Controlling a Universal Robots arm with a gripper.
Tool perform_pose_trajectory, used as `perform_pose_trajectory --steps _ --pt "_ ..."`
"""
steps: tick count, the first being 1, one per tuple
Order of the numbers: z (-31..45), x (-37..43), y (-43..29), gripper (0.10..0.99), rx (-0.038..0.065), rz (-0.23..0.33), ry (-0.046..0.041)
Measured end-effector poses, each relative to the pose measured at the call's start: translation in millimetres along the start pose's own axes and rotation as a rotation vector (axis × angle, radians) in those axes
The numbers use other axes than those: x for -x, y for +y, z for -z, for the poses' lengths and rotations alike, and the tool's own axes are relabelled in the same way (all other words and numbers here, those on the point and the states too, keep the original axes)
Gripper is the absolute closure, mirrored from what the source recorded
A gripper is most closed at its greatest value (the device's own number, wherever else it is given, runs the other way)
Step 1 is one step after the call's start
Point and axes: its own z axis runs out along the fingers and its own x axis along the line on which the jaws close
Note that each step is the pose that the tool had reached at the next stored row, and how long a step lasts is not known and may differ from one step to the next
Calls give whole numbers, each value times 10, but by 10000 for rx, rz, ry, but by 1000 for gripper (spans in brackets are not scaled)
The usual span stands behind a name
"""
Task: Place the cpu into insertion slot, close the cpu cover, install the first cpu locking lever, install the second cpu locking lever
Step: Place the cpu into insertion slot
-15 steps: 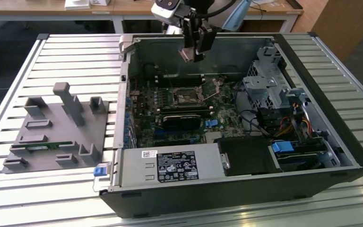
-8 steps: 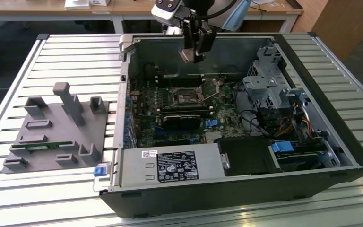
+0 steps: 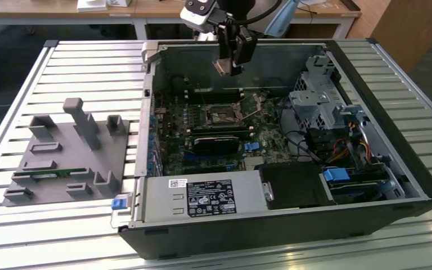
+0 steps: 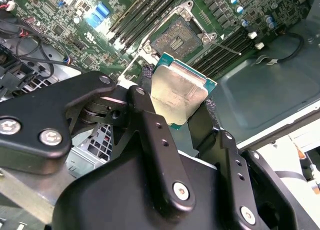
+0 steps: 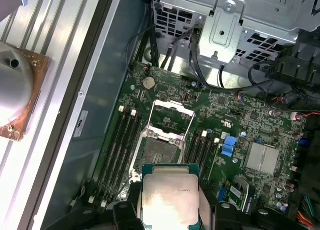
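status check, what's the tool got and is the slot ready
Tool shut on cpu, above the board. Slot bare, cover open. Nothing seen between cpu and slot.

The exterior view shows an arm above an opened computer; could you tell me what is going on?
The arm's end effector grips the cpu by its edges, above the open computer case. On the motherboard below, the insertion slot is empty and the cpu cover is swung open beside it.

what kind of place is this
Probably a robotics lab bench: an open computer case on a slatted metal table, a grey fixture block beside it, the end effector holding the cpu.
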Motion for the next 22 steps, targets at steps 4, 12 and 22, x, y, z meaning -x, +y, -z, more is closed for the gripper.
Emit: perform_pose_trajectory --steps 4,12,22 --pt "-8 0 -1 549 0 -1 0" --pt "-35 0 -3 549 0 -41 -4" --pt "-58 1 -5 549 9 -555 -49"
